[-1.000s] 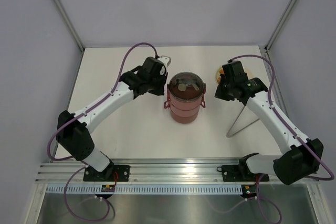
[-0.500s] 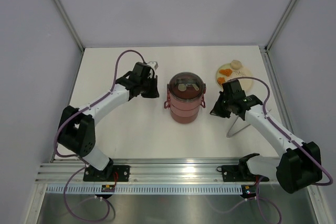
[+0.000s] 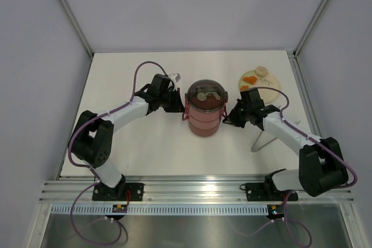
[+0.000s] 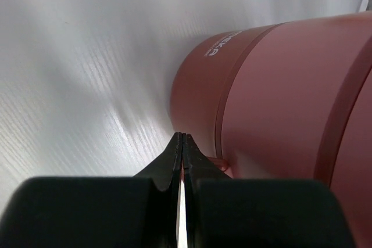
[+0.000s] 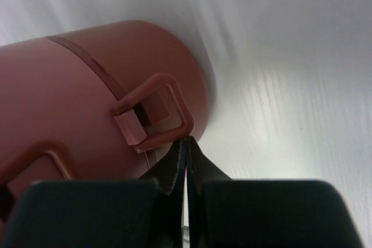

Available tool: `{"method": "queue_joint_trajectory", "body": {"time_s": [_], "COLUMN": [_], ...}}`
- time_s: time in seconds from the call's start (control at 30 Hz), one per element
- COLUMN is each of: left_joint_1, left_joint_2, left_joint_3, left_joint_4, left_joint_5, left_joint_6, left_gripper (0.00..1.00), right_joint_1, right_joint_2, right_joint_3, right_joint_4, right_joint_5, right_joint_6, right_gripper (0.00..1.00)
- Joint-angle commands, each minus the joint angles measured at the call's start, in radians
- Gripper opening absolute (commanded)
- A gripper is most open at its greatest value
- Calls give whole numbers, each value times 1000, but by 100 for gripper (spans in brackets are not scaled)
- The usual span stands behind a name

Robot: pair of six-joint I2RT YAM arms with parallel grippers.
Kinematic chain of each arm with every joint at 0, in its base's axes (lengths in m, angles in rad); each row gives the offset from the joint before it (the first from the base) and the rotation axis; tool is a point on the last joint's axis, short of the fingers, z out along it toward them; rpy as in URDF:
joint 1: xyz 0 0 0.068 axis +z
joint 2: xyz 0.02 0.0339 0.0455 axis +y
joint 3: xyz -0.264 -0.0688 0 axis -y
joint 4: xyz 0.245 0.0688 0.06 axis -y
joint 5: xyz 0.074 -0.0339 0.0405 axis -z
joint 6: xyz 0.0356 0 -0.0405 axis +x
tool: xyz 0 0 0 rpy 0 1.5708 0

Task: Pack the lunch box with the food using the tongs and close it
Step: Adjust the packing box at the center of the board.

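Note:
The lunch box (image 3: 203, 111) stands stacked in the middle of the table, dark-red tiers under a grey top lid (image 3: 204, 93). My left gripper (image 3: 181, 107) is shut and empty, its tips (image 4: 182, 138) right at the box's left wall (image 4: 279, 97), close to a small side handle (image 4: 223, 164). On the right my right gripper (image 3: 229, 119) is shut too, with its tips (image 5: 186, 140) against the lower edge of a side handle loop (image 5: 165, 108). The silver tongs (image 3: 263, 139) lie on the table under the right arm. Orange and white food (image 3: 251, 79) sits on the cream plate (image 3: 272, 83).
The plate lies at the back right, behind the right gripper. Both arms reach in from the near edge, one either side of the box. White walls and metal posts enclose the table on three sides.
Both grippers have come down and inward to the lunch box's sides. The right one left the plate area, uncovering the food. The box and tongs have not moved.

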Motion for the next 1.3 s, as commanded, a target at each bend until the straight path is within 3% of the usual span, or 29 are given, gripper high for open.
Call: {"method": "queue_joint_trajectory", "body": {"time_s": [0.0, 0.67, 1.07, 1.27], "left_joint_1": [-18, -23, -24, -24], "left_joint_2": [-12, -66, -78, -100], "left_joint_3": [-14, -35, -61, -75], "left_joint_4": [60, -7, -9, -21], "left_joint_5": [44, -12, 87, 110], "left_joint_6": [-9, 15, 15, 15], "left_gripper": [0, 0, 0, 0], "right_joint_1": [-3, -14, -42, -42], "right_joint_2": [34, -1, 29, 51], "right_joint_3": [6, -17, 35, 35], "right_joint_4": [101, 92, 117, 210], "right_joint_5": [19, 93, 101, 94], "right_joint_6": [43, 61, 48, 77], "right_gripper": [0, 0, 0, 0]}}
